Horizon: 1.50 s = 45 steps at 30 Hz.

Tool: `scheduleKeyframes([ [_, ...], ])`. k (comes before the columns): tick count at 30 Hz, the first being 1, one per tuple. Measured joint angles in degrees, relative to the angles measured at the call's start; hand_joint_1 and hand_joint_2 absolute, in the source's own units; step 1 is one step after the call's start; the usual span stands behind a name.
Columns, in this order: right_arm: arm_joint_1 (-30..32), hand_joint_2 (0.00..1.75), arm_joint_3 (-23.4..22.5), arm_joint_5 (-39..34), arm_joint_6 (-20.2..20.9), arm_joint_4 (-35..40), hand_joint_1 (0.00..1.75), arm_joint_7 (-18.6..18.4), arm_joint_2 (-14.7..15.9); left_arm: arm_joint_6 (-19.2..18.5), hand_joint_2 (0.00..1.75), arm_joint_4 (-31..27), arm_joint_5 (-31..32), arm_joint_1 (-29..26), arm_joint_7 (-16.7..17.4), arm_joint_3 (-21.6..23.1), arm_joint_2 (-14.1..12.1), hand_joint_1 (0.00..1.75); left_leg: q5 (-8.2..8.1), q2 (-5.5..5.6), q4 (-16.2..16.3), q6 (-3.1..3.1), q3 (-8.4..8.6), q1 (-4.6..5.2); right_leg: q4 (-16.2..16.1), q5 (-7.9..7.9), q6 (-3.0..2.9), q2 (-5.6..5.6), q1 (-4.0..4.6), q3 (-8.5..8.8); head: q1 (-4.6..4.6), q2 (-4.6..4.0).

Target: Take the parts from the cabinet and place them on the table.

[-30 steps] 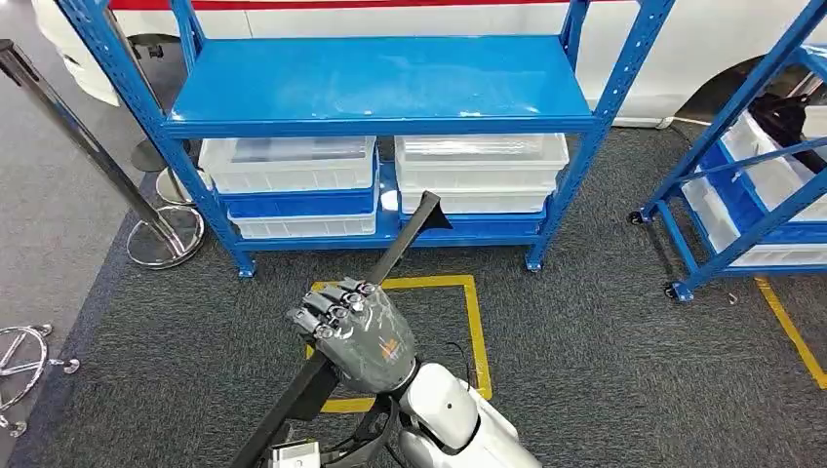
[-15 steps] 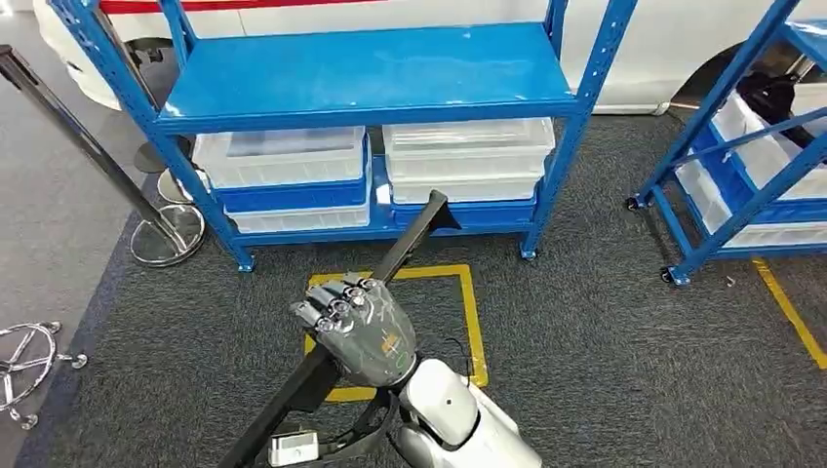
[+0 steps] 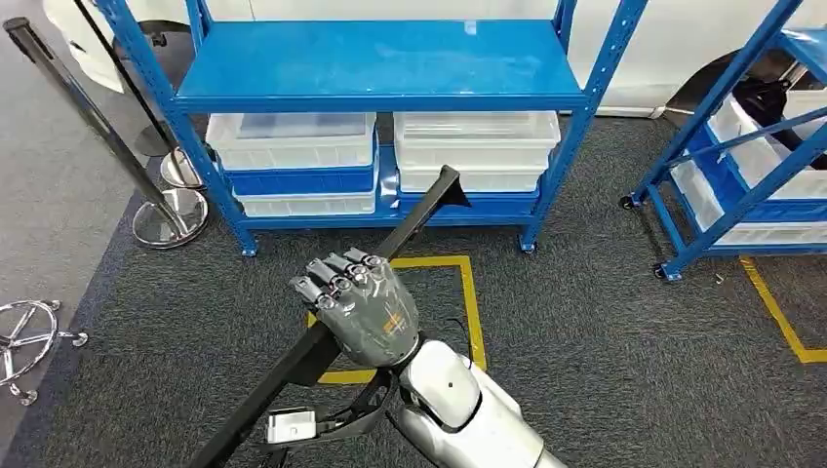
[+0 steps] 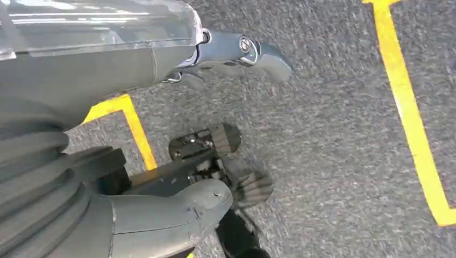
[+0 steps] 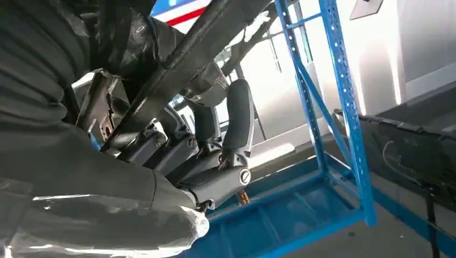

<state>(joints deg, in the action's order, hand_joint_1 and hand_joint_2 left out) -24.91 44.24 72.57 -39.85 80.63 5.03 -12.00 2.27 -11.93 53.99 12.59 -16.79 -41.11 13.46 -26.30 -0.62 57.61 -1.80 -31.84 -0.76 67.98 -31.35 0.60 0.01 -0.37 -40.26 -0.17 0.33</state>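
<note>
My right hand [image 3: 359,307] grips a long black bar [image 3: 414,226] near its middle. The bar slants from the lower left of the head view up toward the blue rack [image 3: 380,63], and its far tip hangs in front of the rack's bottom shelf. The right wrist view shows the fingers [image 5: 236,118] wrapped around the same bar [image 5: 204,37]. My left hand [image 4: 161,59] hangs over the grey carpet with its thumb [image 4: 177,209] apart from the fingers and nothing in it.
Four white bins [image 3: 291,141] [image 3: 478,136] sit on the rack's lower shelves. A second blue rack [image 3: 751,166] stands at the right, and a chrome stanchion [image 3: 171,216] and a chair base [image 3: 24,336] at the left. A yellow taped square [image 3: 471,302] marks the carpet.
The whole picture has shifted, so the camera has moved; the rack now sits a little more to the right. My right hand still grips the bar in the same way.
</note>
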Motion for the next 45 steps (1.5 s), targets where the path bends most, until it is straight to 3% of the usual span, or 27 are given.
scheduleKeyframes([
  [2, 0.0, 1.75, 0.0, 0.0, 0.0, 0.0, 1.75, -0.2, 0.2, 0.0, 1.75, 0.0, 0.0, 0.0, 0.0, 0.1, 0.0, 0.00, 0.68, -0.05, 0.3, -0.09, -1.24, 0.17, 7.4, -3.43, 0.26, -0.01, -0.06, -1.96, 0.00, 0.00],
  [3, 0.0, 1.75, 0.0, 0.0, 0.0, 0.0, 1.75, -0.3, 0.3, 0.0, 1.75, 0.0, 0.0, 0.0, 0.0, 0.1, 0.0, 0.00, 0.98, -0.06, 0.6, -0.06, -1.95, 0.22, 8.4, -2.92, 0.26, -0.01, -0.05, -1.64, -0.02, 0.00],
  [5, 0.0, 1.75, 0.0, 0.0, 0.0, 0.0, 1.75, -0.3, 0.4, 0.0, 1.75, 0.0, 0.0, 0.0, 0.0, 0.1, 0.0, 0.00, 1.42, -0.04, 1.1, 0.08, -3.09, 0.27, 3.9, 0.56, -0.05, -0.01, -0.04, 2.17, 0.00, 0.00],
  [6, -0.1, 1.75, 0.0, 0.0, 0.0, 0.0, 1.75, -0.3, 0.4, 0.0, 1.75, 0.0, 0.0, 0.0, 0.0, 0.1, 0.0, 0.00, 1.65, 0.01, 1.4, 0.21, -3.47, 0.31, -1.2, 2.44, -0.43, -0.01, 0.02, 5.69, -0.02, 0.00],
  [8, -0.2, 1.75, 0.0, 0.0, 0.0, 0.2, 1.75, -0.3, 0.4, 0.0, 1.75, 0.0, 0.0, 0.0, 0.0, 0.1, 0.0, 0.00, 2.12, 0.02, 1.6, 0.77, -4.15, 0.60, -7.9, 1.44, -1.20, 0.03, 0.61, 9.73, -0.02, 0.00],
  [11, -0.3, 1.75, 0.0, 0.0, 0.0, 0.4, 1.75, -0.3, 0.4, 0.1, 1.75, 0.0, 0.0, 0.0, 0.0, 0.1, 0.1, 0.00, 3.53, -0.02, 1.1, 1.83, -4.34, 0.25, -8.5, 2.35, -1.71, 0.08, 0.90, 9.07, -0.02, 0.00],
  [12, -0.3, 1.75, 0.0, 0.0, 0.0, 0.4, 1.75, -0.3, 0.4, 0.1, 1.75, 0.0, 0.0, 0.0, 0.0, 0.1, 0.1, 0.00, 3.82, 0.06, 0.9, 2.25, -4.64, 0.63, -9.2, 3.22, -2.24, -0.03, 0.31, 8.85, -0.02, 0.00],
  [14, -0.4, 1.75, 0.0, 0.0, 0.0, 0.4, 1.75, -0.3, 0.4, 0.2, 1.75, 0.0, 0.0, 0.0, 0.0, 0.1, 0.1, 0.00, -0.74, 0.25, 3.7, 2.77, -5.84, 0.33, -9.7, 4.47, -3.13, -0.45, 0.03, 7.88, -0.05, 0.00],
  [16, -0.4, 1.75, 0.0, 0.0, 0.0, 0.4, 1.75, -0.3, 0.4, 0.2, 1.75, 0.0, 0.0, 0.0, 0.0, 0.1, 0.1, 0.00, -6.91, 0.23, 12.2, 3.26, -8.01, 0.02, -9.4, 5.41, -3.32, -0.51, 0.07, 6.40, -0.04, 0.00],
  [18, -0.3, 1.75, 0.0, 0.0, 0.0, 0.4, 1.75, -0.3, 0.4, 0.2, 1.75, 0.0, 0.0, 0.0, 0.0, 0.1, 0.1, 0.00, -8.28, 0.22, 18.1, 3.69, -8.81, -0.11, -9.1, 6.44, -3.20, -0.53, 0.05, 4.77, -0.04, 0.00],
  [19, -0.3, 1.75, 0.0, 0.0, 0.0, 0.4, 1.75, -0.3, 0.4, 0.2, 1.75, 0.0, 0.0, 0.0, 0.1, 0.1, 0.1, 0.00, -6.55, 0.22, 18.0, 3.84, -7.75, -0.24, -8.9, 6.99, -3.07, -0.53, 0.00, 3.89, -0.07, 0.00],
  [21, -0.3, 1.75, 0.0, 0.0, 0.0, 0.4, 1.75, -0.3, 0.4, 0.3, 1.75, 0.0, 0.0, 0.0, 0.1, 0.1, 0.1, 0.00, -2.06, 0.22, 11.2, 4.07, -2.60, -0.54, -8.4, 7.99, -2.58, -0.49, -0.19, 2.17, -0.04, 0.00],
  [22, -0.4, 1.75, 0.0, 0.0, 0.0, 0.4, 1.75, -0.3, 0.4, 0.3, 1.75, 0.0, 0.1, 0.1, 0.1, 0.1, 0.1, 0.00, -1.43, 0.24, 6.0, 4.15, 0.99, -0.70, -8.0, 8.39, -2.21, -0.42, -0.32, 1.53, -0.07, 0.00],
  [23, -0.4, 1.75, 0.0, 0.1, 0.0, 0.5, 1.75, -0.3, 0.4, 0.3, 1.75, 0.0, 0.1, 0.2, 0.1, 0.1, 0.2, 0.00, -4.01, 0.43, 1.8, 4.19, 3.58, -0.39, -7.9, 8.82, -1.72, -0.41, -0.16, 0.94, -0.07, 0.00],
  [24, -0.4, 1.75, 0.0, 0.1, 0.0, 0.5, 1.75, -0.3, 0.4, 0.3, 1.75, 0.0, 0.1, 0.3, 0.0, 0.2, 0.2, 0.00, -4.44, 0.80, -0.5, 3.41, 4.45, -0.02, -7.8, 9.23, -1.37, -0.49, -0.18, 0.75, 0.00, 0.00],
  [28, -0.4, 1.75, 0.0, 0.2, 0.0, 0.5, 1.75, -0.3, 0.5, 0.3, 1.75, 0.0, 0.0, 0.1, 0.1, 0.2, 0.3, 0.00, -2.25, 0.60, -0.1, 1.50, 2.57, -0.37, -8.6, 11.16, -0.31, -0.27, -0.05, -0.06, 0.00, 0.00],
  [30, -0.4, 1.75, 0.0, 0.2, 0.0, 0.5, 1.75, -0.3, 0.5, 0.3, 1.75, 0.0, 0.0, 0.4, 0.2, 0.2, 0.3, 0.00, -0.89, 0.37, 0.0, 0.54, 0.85, -0.16, -4.8, 4.98, 0.00, -0.25, -0.31, -1.25, 0.02, 0.00],
  [32, -0.4, 1.75, 0.0, 0.2, 0.0, 0.5, 1.75, -0.3, 0.5, 0.3, 1.75, 0.0, 0.0, 0.4, 0.2, 0.2, 0.3, 0.00, 0.39, 0.17, 0.1, 0.09, -0.82, 0.15, 3.9, -1.48, 0.12, -0.22, -0.31, -2.92, 0.02, 0.00],
  [33, -0.4, 1.75, 0.0, 0.2, 0.0, 0.5, 1.75, -0.3, 0.6, 0.3, 1.75, 0.0, 0.0, 0.4, 0.2, 0.2, 0.3, 0.00, 1.08, 0.11, 0.2, 0.03, -1.78, 0.30, 7.5, -2.46, 0.08, -0.20, -0.30, -3.31, 0.00, 0.00],
  [35, -0.4, 1.75, 0.0, 0.2, 0.0, 0.5, 1.75, -0.3, 0.7, 0.3, 1.75, 0.0, 0.0, 0.4, 0.2, 0.2, 0.3, 0.00, 2.32, 0.07, 0.5, 0.06, -3.75, 0.58, 8.5, 0.48, -0.32, -0.19, -0.27, -1.48, 0.00, 0.00],
  [37, -0.4, 1.75, 0.0, 0.2, 0.0, 0.5, 1.75, -0.3, 0.7, 0.4, 1.75, 0.0, 0.0, 0.4, 0.2, 0.2, 0.3, 0.00, 3.38, 0.09, 0.7, 0.10, -5.50, 0.86, 3.1, 3.85, -1.11, -0.18, -0.05, 3.70, 0.00, 0.00],
  [39, -0.7, 1.75, 0.0, 0.2, 0.0, 0.5, 1.75, -0.3, 0.6, 0.3, 1.75, 0.0, 0.0, 0.6, 0.1, 0.2, 0.4, 0.00, 4.29, 0.13, 0.8, 0.55, -6.31, 1.21, -6.9, 0.87, -2.27, -0.16, 0.83, 11.62, 0.00, 0.00],
  [40, -1.0, 1.75, 0.0, 0.2, 0.0, 0.7, 1.75, -0.3, 0.5, 0.3, 1.75, 0.0, -0.1, 0.7, 0.1, 0.2, 0.4, 0.00, 5.08, 0.03, 0.8, 0.85, -6.49, 0.94, -10.4, -0.54, -2.20, -0.16, 0.84, 13.19, -0.04, 0.00],
  [42, -1.1, 1.75, 0.0, 0.2, 0.0, 0.6, 1.75, -0.3, 0.5, 0.3, 1.75, 0.0, 0.0, 0.8, 0.0, 0.2, 0.5, 0.00, 6.79, -0.03, -0.2, 1.59, -6.85, 0.42, -10.6, 0.56, -2.30, 0.03, 1.44, 12.39, -0.02, 0.00],
  [43, -0.9, 1.75, 0.0, 0.2, 0.0, 0.5, 1.75, -0.3, 0.5, 0.3, 1.75, 0.0, 0.0, 0.6, 0.0, 0.2, 0.5, 0.00, 7.30, 0.11, -0.6, 1.99, -7.07, 0.86, -11.8, 1.65, -2.63, -0.08, 0.90, 12.22, 0.00, 0.00],
  [44, -0.9, 1.75, 0.0, 0.2, 0.0, 0.4, 1.75, -0.3, 0.5, 0.3, 1.75, 0.0, 0.0, 0.7, 0.0, 0.2, 0.5, 0.00, 5.44, 0.32, -0.1, 2.24, -7.39, 0.54, -12.1, 2.44, -2.63, -0.59, 0.64, 11.84, 0.00, 0.00],
  [45, -0.9, 1.75, 0.0, 0.3, 0.1, 0.4, 1.75, -0.3, 0.4, 0.3, 1.75, 0.0, 0.0, 0.4, 0.1, 0.2, 0.5, 0.00, 1.76, 0.33, 2.4, 2.56, -8.27, 0.48, -12.1, 3.11, -3.31, -0.54, 0.52, 11.01, -0.07, 0.00],
])
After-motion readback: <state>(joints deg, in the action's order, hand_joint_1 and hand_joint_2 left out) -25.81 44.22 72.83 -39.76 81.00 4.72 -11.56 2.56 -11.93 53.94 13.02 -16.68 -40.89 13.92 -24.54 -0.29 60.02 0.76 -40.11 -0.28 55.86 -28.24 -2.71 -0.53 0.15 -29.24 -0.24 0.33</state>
